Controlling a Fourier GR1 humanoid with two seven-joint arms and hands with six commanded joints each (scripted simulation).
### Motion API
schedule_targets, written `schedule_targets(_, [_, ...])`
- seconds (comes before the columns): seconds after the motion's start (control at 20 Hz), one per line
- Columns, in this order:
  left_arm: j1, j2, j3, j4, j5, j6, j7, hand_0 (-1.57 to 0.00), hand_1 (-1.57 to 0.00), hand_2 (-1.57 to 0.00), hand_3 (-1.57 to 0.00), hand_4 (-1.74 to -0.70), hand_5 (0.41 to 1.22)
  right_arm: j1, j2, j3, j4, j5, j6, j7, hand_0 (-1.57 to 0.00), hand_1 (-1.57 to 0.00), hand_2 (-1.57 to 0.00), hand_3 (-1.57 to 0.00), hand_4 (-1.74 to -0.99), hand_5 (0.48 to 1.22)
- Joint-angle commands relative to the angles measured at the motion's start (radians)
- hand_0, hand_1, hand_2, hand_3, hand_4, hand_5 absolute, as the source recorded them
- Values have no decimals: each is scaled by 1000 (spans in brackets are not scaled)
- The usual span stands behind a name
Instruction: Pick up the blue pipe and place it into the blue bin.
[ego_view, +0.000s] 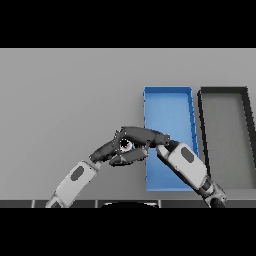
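Observation:
Of the blue pipe (125, 145) only a small pale round end shows, wedged between my two hands just left of the blue bin (167, 102). My left hand (111, 150) comes in from the lower left, and its thumb and fingers close round that end. My right hand (145, 135) reaches left across the bin's left wall. Its fingers lie stretched along the top of the pipe and the left hand. The rest of the pipe is hidden by the hands.
A black bin (225, 95) stands right beside the blue bin on its right. My right forearm (187, 165) crosses the blue bin's near half. Bare grey table (65, 95) lies to the left and behind.

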Motion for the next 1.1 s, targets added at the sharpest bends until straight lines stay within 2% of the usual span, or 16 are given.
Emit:
schedule_targets(0.0, [-13, -3, 5, 4, -24, 1, -15, -427, -405, -388, -394, -1068, 1150, 0, -3, 4, -17, -5, -10, 13, -1563, -1563, -1563, -1561, -1487, 1211])
schedule_targets(0.15, [-3, -6, 14, 16, -66, 10, -27, -218, -207, -198, -201, -923, 899, 7, -2, 14, -21, 3, -20, 1, -1567, -1567, -1567, -1566, -1488, 1216])
schedule_targets(0.3, [-7, -16, 25, 24, -54, 17, -2, -111, -106, -101, -102, -861, 734, 2, -16, 4, -17, 7, -22, -4, -1569, -1569, -1569, -1568, -1487, 1218])
schedule_targets(0.35, [4, -23, 36, 28, -27, 12, 6, -89, -84, -81, -82, -871, 697, -5, -15, 2, -8, 13, -22, -9, -1569, -1569, -1569, -1569, -1487, 1219])
schedule_targets(0.45, [14, -29, 42, 25, -14, 19, 40, -57, -54, -51, -52, -884, 654, 8, -15, 4, -3, 22, -20, -25, -1570, -1570, -1570, -1570, -1488, 1220])
schedule_targets(0.5, [22, -40, 38, 28, -15, 28, 66, -45, -43, -41, -41, -889, 639, 1, -3, 6, -2, 9, -30, -15, -1570, -1570, -1570, -1570, -1488, 1220])
schedule_targets(0.55, [19, -37, 44, 25, -2, 20, 87, -36, -34, -32, -33, -895, 625, 3, -8, -6, -4, -40, -35, -4, -1570, -1570, -1570, -1570, -1489, 1220])
schedule_targets(0.7, [44, -38, 34, 8, 2, 21, 113, -18, -17, -16, -16, -909, 564, -30, -10, -34, 3, -242, -74, 92, -1571, -1571, -1571, -1571, -1490, 1221])
schedule_targets(0.8, [29, -41, 40, 5, 14, 19, 102, -11, -10, -10, -10, -918, 527, -72, -15, -63, -5, -362, -151, 181, -1571, -1571, -1571, -1571, -1491, 1221])
schedule_targets(0.95, [43, -31, 32, -15, 10, 20, 131, -5, -5, -5, -5, -925, 500, -219, -50, -124, -2, -457, -239, 191, -1571, -1571, -1571, -1571, -1492, 1221])
schedule_targets(1.05, [49, -26, 35, -20, 16, 17, 131, -3, -3, -3, -3, -927, 493, -313, -77, -155, 21, -493, -240, 171, -1571, -1571, -1571, -1571, -1494, 1221])
